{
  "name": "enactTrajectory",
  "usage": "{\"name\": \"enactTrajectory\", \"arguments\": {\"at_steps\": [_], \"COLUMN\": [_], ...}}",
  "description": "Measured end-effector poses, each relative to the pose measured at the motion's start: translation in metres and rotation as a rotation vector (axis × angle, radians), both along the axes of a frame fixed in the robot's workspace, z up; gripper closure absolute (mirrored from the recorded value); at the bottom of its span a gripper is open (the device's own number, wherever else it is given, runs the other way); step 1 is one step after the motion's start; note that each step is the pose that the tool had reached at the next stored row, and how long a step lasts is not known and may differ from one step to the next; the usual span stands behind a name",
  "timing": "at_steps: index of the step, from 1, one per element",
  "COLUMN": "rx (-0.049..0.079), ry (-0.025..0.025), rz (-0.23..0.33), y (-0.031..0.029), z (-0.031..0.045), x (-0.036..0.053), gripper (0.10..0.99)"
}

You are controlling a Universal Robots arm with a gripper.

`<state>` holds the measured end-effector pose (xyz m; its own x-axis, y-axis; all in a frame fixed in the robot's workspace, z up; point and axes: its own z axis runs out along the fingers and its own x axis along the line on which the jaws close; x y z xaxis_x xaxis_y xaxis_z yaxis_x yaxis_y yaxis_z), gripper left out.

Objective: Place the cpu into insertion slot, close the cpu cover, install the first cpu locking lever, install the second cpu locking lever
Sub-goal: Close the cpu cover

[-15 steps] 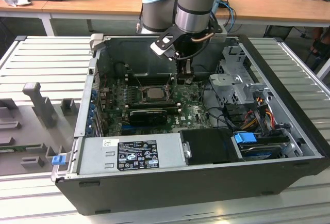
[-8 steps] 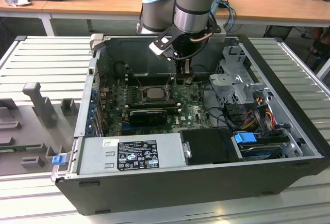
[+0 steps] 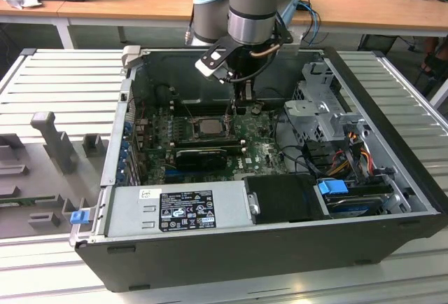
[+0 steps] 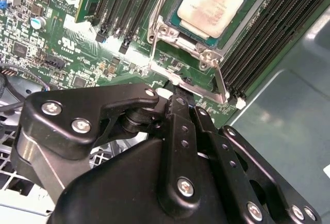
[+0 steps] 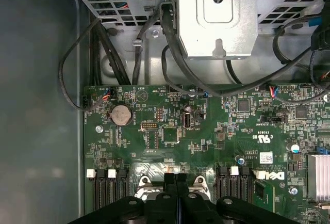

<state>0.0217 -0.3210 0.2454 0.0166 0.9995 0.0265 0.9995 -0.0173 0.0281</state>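
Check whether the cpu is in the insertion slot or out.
In: the cpu lies flat, face up, with the metal frame of the cpu cover down around its edges.

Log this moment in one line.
chip: seated | cover: down around chip | gripper: shut, tips near lever beside cover

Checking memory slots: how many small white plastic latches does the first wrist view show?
4 white plastic latches: two adjacent, two across the black gripper; others may be hidden.

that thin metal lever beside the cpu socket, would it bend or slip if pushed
Probably springy, not rigid: the locking lever is a long, thin metal strip. Its bare shiny surface could let a finger slide. Likely light.
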Motion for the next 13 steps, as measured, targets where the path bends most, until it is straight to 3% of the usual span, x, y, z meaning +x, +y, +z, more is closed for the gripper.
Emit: {"name": "enactTrajectory", "arguments": {"at_steps": [13], "rx": [0.0], "ry": [-0.0291], "rz": [0.0], "y": [0.0], "z": [-0.0006], "x": [-0.0123], "gripper": [0.98]}}
